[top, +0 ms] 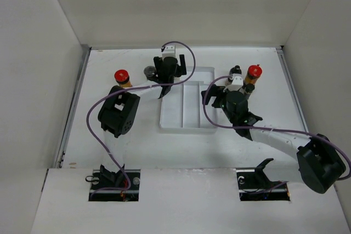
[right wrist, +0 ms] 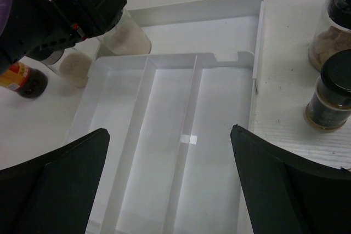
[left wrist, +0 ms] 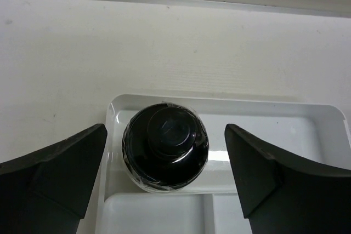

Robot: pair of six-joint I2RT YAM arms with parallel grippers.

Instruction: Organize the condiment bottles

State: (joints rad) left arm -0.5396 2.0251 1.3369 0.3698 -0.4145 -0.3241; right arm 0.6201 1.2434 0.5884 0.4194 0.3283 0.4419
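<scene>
- Condiment bottle (left wrist: 165, 146), pale, black-capped: in far-left corner of white divided plastic tray (left wrist: 307, 121); placement seemingly done.
- Left gripper (left wrist: 165, 129), right gripper (right wrist: 170, 130): spread, empty; next, left lifts clear.

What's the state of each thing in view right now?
black-capped bottle: upright in far-left corner of white tray, just released.
left gripper: open, straddling that bottle.
right gripper: open, empty, above tray.
white tray: long compartments empty.
left red-capped bottle: upright on table, outside tray.
right red-capped bottle: upright on table, outside tray.
dark-capped bottles: two upright on table, right of tray.
pale bottle: upright on table, left of tray.
</scene>
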